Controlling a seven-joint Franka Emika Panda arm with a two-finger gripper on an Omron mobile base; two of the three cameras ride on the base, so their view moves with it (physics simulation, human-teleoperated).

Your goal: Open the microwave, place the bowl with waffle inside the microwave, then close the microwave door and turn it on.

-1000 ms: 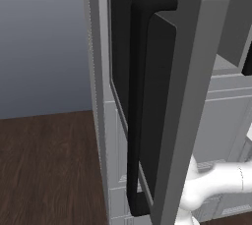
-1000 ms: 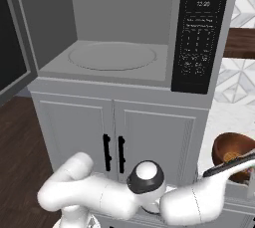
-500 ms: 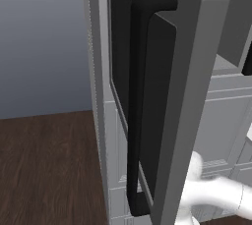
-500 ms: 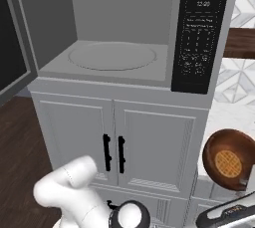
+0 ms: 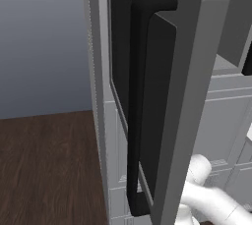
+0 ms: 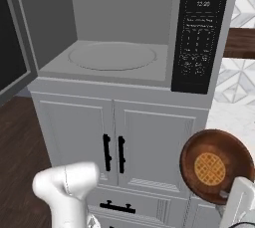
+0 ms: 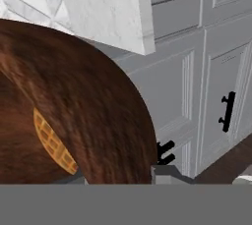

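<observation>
The bowl [image 6: 215,165], brown and round with a golden waffle [image 6: 207,168] inside, hangs low and to the right of the microwave [image 6: 124,33], just off the white counter [image 6: 230,117] edge. The fingers grip its rim. The microwave door [image 5: 162,96] is swung fully open to the left, so opening looks done; placing, closing and starting remain. The grey cavity with its round turntable [image 6: 112,56] lies open above the grey cabinet doors [image 6: 114,142], well above the bowl.

kitchen: microwave [image 6: 124,33] over grey panelled cabinets [image 6: 119,142]
</observation>
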